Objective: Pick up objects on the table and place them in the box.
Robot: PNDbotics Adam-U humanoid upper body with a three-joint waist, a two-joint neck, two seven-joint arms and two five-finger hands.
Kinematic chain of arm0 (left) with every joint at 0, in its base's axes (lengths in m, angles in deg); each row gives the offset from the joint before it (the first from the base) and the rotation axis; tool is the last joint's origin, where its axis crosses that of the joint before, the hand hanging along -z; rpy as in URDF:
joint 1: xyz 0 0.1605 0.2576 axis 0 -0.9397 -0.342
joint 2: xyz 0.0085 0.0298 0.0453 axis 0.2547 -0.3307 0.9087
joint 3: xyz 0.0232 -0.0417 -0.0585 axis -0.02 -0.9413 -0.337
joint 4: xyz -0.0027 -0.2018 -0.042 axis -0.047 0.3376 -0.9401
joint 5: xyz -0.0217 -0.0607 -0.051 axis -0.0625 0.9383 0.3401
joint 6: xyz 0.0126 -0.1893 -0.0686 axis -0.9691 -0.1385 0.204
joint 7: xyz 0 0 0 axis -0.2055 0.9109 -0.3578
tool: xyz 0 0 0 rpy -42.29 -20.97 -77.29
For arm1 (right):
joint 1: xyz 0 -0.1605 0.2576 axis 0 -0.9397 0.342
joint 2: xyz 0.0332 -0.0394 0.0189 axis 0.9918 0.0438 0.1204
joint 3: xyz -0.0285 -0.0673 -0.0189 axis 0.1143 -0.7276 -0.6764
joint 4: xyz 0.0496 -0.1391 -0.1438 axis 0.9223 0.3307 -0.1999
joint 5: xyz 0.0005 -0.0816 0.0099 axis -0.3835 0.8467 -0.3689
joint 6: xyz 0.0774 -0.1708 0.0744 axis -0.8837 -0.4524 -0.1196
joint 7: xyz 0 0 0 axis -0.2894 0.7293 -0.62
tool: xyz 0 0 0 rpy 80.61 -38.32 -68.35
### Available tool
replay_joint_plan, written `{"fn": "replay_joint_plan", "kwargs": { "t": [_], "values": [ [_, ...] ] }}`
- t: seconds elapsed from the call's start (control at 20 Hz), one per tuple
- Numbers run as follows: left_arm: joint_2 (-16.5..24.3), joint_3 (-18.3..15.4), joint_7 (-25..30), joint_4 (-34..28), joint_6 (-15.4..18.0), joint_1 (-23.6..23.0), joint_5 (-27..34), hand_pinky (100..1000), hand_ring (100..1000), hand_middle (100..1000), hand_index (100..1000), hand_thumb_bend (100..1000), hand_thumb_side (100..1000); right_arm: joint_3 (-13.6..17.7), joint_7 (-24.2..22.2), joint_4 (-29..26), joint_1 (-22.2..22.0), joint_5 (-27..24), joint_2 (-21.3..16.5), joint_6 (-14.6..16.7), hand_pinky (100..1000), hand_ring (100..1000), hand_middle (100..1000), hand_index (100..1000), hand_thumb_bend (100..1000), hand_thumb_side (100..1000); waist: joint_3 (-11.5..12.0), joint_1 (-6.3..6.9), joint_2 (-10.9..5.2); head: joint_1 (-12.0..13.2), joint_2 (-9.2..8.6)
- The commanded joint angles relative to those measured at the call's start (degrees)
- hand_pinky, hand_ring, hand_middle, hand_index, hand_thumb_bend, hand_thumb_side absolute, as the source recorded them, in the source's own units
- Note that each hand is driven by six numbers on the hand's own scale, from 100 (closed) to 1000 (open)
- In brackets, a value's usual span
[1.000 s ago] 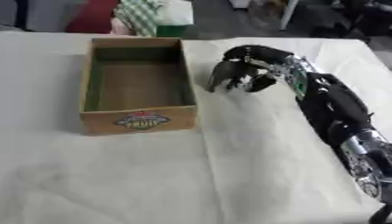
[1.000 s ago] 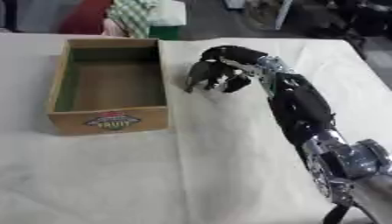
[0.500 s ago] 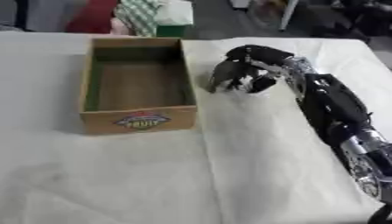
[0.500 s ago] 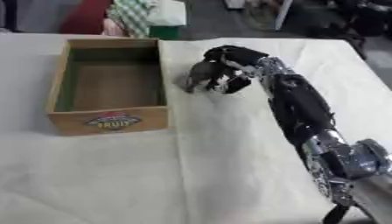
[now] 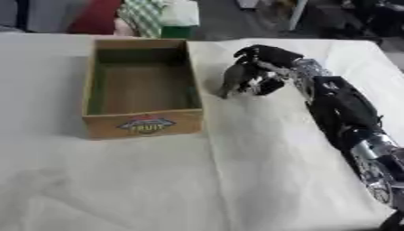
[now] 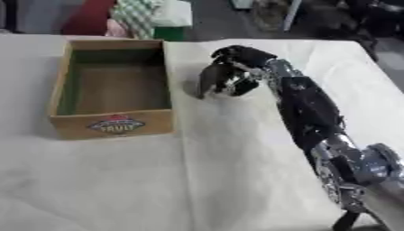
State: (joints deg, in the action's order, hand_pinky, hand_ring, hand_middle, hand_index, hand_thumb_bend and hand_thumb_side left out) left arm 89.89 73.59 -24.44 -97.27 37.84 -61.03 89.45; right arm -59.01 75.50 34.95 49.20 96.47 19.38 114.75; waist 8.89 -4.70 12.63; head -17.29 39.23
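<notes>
One wooden box (image 5: 142,88) with a fruit label sits empty on the white counter (image 5: 158,180). Just right of it, the right robot hand (image 5: 256,72) is over the cloth; whether it holds anything cannot be told.

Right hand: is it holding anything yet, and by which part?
Cannot tell. The right hand has its fingers curled down beside the box, with something pale showing under them; no grasp point is visible.

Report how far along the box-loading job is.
Done: nothing visible; the wooden box looks empty. In hand: cannot tell; the right hand is curled over the white cloth beside the box. Left: picking up the objects and putting them into the box.
</notes>
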Motion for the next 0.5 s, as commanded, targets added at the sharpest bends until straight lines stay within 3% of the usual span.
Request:
{"fn": "replay_joint_plan", "kwargs": {
  "t": [0.05, 0.25, 0.5],
  "values": [
    [1.0, 0.1, 0.2, -0.8, 0.0, 0.6, -0.2, 718, 700, 619, 585, 100, 919, 0.2, 2.2, -1.4, 1.0, 0.6, -1.3, -0.1, 967, 924, 865, 460, 101, 358, 0.0, 0.35, -1.16, -0.2, -0.01],
    [1.0, 0.0, 0.2, -0.8, 0.1, 0.6, -0.2, 718, 701, 619, 585, 100, 918, 0.3, 4.7, -1.7, 0.8, 0.9, -1.4, 0.0, 954, 876, 819, 351, 100, 330, 0.0, 0.37, -1.17, -0.1, -0.05],
    [1.0, 0.0, 0.2, -0.8, 0.0, 0.6, -0.1, 718, 701, 619, 585, 100, 919, 0.2, 7.0, -2.9, 0.9, 0.4, -1.6, 0.8, 942, 834, 779, 303, 100, 303, -0.1, 0.38, -1.18, -0.1, -0.15]
  ]
}}
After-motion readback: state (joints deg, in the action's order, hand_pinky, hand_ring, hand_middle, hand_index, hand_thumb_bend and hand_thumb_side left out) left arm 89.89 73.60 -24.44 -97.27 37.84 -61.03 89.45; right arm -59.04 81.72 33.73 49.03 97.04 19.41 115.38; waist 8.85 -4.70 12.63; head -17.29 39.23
